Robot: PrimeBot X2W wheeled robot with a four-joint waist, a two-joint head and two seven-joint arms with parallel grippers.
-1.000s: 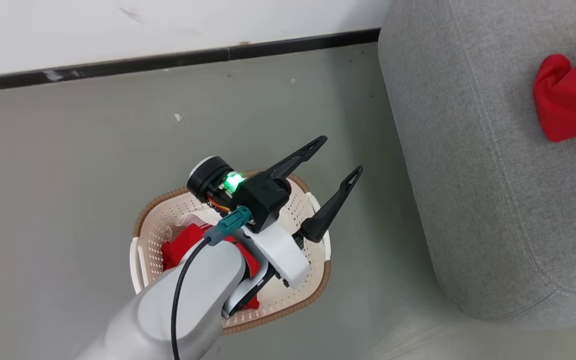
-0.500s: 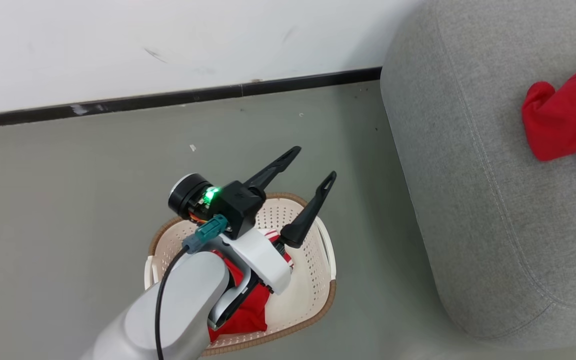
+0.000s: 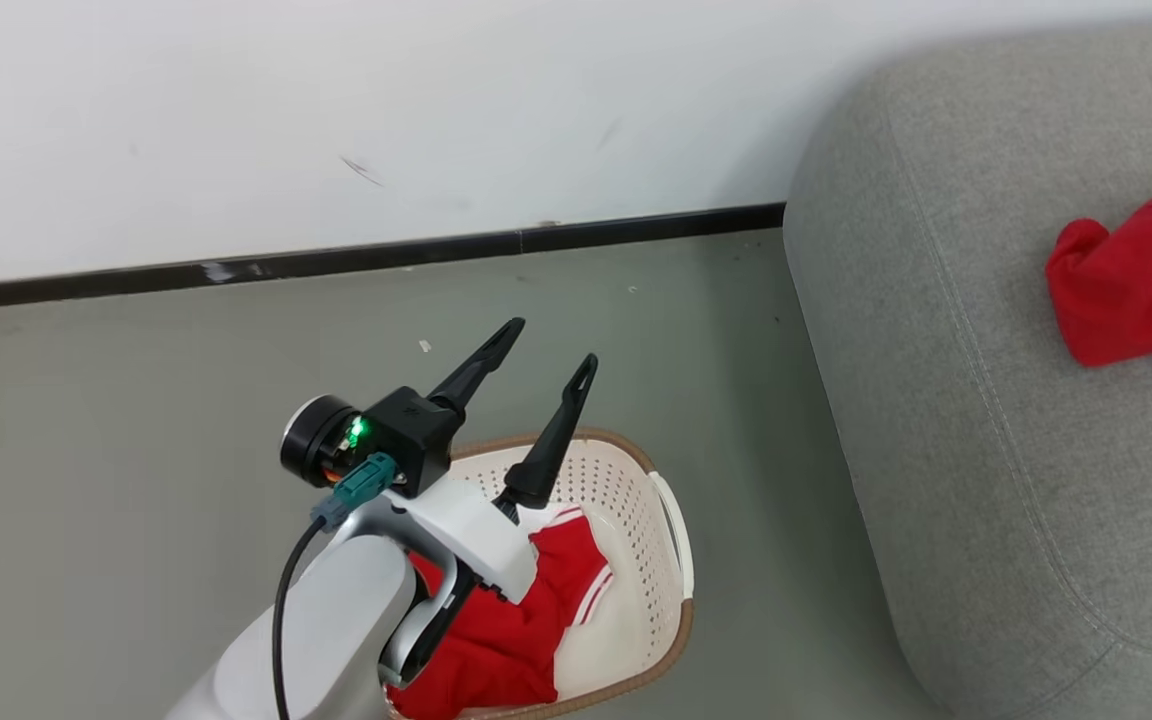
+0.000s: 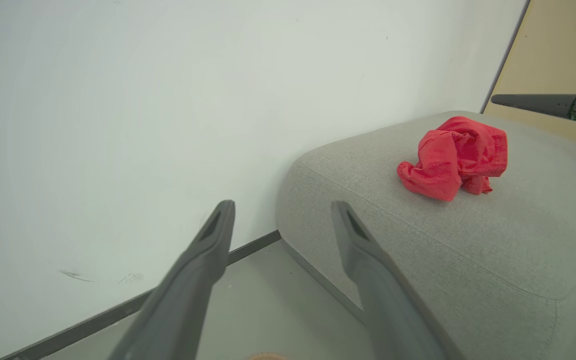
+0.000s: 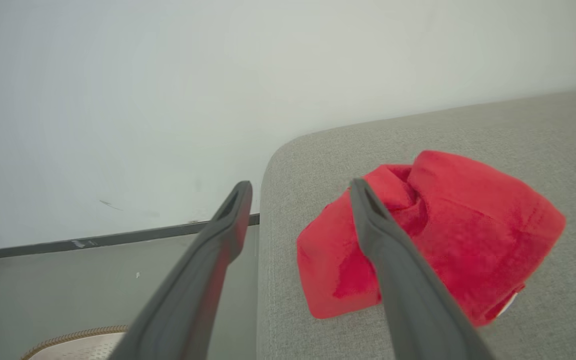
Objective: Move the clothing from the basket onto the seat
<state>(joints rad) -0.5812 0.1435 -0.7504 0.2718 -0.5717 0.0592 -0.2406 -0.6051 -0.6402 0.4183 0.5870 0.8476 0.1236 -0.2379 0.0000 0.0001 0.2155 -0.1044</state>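
Note:
The cream basket with a brown rim stands on the floor, and red clothing with white stripes lies in it. My left gripper hovers open above the basket's far rim, its empty fingers pointing at the wall; it is also open in the left wrist view. A second crumpled red garment rests on the grey seat. My right gripper is open just above that garment, holding nothing. One of its fingers shows beyond the seat.
A white wall with a black skirting strip runs behind the basket. Grey floor lies between the wall, the basket and the seat's rounded corner. The basket rim shows low in the right wrist view.
The head camera has shifted, showing more wall. My open left gripper has swung left, away from the seat, uncovering more of the red clothing in the basket.

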